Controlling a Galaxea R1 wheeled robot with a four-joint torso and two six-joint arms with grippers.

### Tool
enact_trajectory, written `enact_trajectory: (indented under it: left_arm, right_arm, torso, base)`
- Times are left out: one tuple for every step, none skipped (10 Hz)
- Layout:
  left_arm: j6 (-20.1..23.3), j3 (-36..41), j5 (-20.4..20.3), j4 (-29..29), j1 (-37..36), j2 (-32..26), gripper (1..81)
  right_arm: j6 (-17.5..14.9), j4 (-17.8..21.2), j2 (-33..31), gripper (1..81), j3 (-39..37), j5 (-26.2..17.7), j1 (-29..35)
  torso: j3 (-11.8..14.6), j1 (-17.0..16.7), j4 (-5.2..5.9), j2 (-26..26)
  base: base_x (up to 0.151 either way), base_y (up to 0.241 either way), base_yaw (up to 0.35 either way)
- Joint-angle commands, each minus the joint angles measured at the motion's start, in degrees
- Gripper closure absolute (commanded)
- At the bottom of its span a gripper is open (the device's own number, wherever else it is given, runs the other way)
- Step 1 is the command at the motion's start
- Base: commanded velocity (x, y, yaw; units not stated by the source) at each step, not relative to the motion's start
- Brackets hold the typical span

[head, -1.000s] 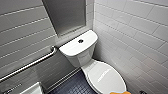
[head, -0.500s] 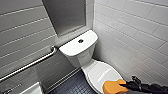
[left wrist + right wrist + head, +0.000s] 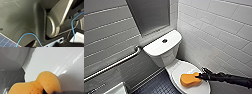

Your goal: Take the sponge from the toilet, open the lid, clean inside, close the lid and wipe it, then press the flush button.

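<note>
The white toilet [image 3: 163, 53] stands in the tiled corner with its lid [image 3: 182, 68] down. My right gripper [image 3: 199, 76] reaches in from the right, shut on one end of the orange sponge [image 3: 189, 80]. The sponge rests on the lid's front half. The round dark flush button [image 3: 164, 40] sits in the middle of the tank top. In the right wrist view the sponge [image 3: 37, 84] shows large against the glossy lid [image 3: 52, 60], with a dark part of the gripper at its near edge.
A metal grab bar [image 3: 112, 65] runs along the left wall. Tiled walls close in on both sides of the toilet. The floor [image 3: 157, 86] beside the bowl is dark. A white object [image 3: 115, 90] sits at the lower left.
My right arm has come in from the right with the sponge and carried it leftward onto the lid. The toilet has not moved.
</note>
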Motion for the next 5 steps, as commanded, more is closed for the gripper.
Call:
enact_trajectory:
  left_arm:
    - [0.36,0.32,5.02,0.75,1.18,-0.05,1.0]
    - [0.36,0.05,5.02,0.75,1.18,0.04,1.0]
    - [0.36,-0.12,5.02,0.75,1.35,0.22,1.0]
    - [0.36,-0.39,5.02,0.75,1.36,0.40,1.0]
    - [0.36,-0.47,5.02,0.66,1.53,0.40,1.0]
  right_arm:
    - [7.92,0.38,5.90,81.1,-10.80,-5.38,15.50]
    - [8.65,0.02,6.97,81.1,-12.75,-5.46,17.00]
    - [8.74,0.02,7.77,81.1,-14.08,-5.73,17.45]
    - [8.91,0.11,8.65,81.1,-16.19,-5.82,16.75]
    - [9.78,0.55,9.60,81.1,-19.95,-5.64,15.26]
  torso:
    - [0.00,0.00,0.00,0.00]
    - [0.00,0.00,0.00,0.00]
    - [0.00,0.00,0.00,0.00]
    - [0.00,0.00,0.00,0.02]
    - [0.00,0.00,0.00,0.05]
  base:
    - [0.000,0.000,0.000]
    - [0.000,0.000,0.000]
    - [0.000,0.000,0.000]
    - [0.000,0.000,0.000]
    - [0.000,0.000,0.000]
